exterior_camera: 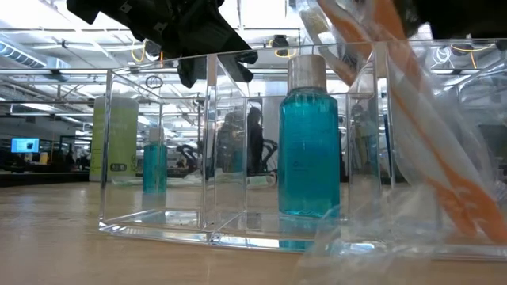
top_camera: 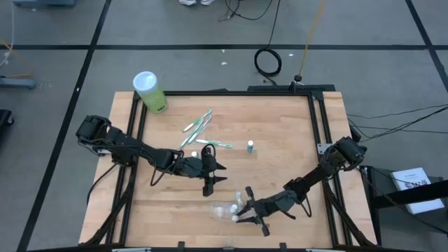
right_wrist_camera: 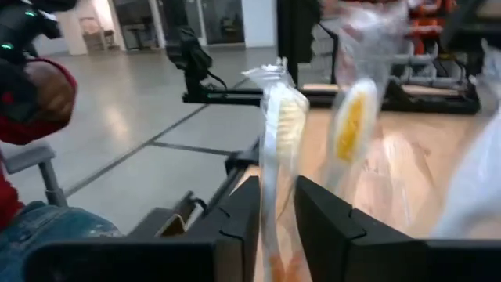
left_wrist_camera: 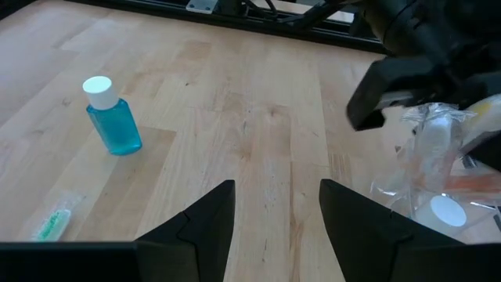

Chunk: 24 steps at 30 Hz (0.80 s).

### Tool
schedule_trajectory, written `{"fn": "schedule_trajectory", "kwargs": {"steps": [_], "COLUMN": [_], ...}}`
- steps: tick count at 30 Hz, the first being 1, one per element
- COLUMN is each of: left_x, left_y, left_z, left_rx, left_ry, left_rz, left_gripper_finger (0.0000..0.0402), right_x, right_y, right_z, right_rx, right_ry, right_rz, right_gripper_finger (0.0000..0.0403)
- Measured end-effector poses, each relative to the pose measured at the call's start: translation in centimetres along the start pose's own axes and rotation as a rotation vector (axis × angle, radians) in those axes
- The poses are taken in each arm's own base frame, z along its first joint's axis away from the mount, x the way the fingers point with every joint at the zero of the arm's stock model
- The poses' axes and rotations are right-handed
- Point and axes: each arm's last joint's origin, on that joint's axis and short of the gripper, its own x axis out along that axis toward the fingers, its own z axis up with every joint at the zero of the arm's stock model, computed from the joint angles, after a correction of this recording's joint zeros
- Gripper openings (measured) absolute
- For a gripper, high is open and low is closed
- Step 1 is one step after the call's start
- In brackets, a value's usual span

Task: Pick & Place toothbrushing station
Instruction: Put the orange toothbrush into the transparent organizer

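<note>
I count three, maybe four, green-white toothbrushes [top_camera: 198, 126] lying in a loose cluster on the back-centre of the wooden table [top_camera: 280, 175]; exact number hard to tell, they overlap. One small blue tube [top_camera: 250, 146] with a white cap stands alone just right of them, also seen in my left wrist view [left_wrist_camera: 112, 117]. One clear divided box [top_camera: 225, 209] sits at the front-centre, and it has at least one white cap inside, visible in the left wrist view [left_wrist_camera: 448, 211]. One green container with a white lid [top_camera: 149, 92] stands at the back-left corner. In the low view the clear divided box [exterior_camera: 238, 150] shows a blue bottle with a silver cap [exterior_camera: 309, 142]. Left gripper [top_camera: 212, 175] is mid-table, between the brushes and the box; its jaws are spread apart with bare wood between them, holding nothing, touching nothing [left_wrist_camera: 274, 227]. Right gripper [top_camera: 250, 213] is at the box's right edge; in its wrist view [right_wrist_camera: 275, 227] the jaws are pinched on a plastic-wrapped toothbrush [right_wrist_camera: 283, 149] with pale bristles standing up between the fingers, and a second yellowish brush head [right_wrist_camera: 351, 125] is just beside it in the crinkly plastic.
</note>
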Motion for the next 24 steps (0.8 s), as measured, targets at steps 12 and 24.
{"fn": "schedule_trajectory", "kwargs": {"steps": [12, 24], "left_x": [0.0, 0.0], "left_y": [0.0, 0.0], "left_z": [0.0, 0.0], "left_rx": [0.000, 0.000], "left_ry": [0.001, 0.001], "left_rz": [0.000, 0.000], "left_gripper_finger": [0.0196, 0.0195], "right_x": [-0.5, -1.5], "right_y": [0.7, 1.3], "right_z": [1.8, 5.7], "right_rx": [-0.042, -0.030], "right_ry": [-0.035, -0.070], "right_rz": [0.018, 0.007], "right_gripper_finger": [0.0135, 0.0119]}}
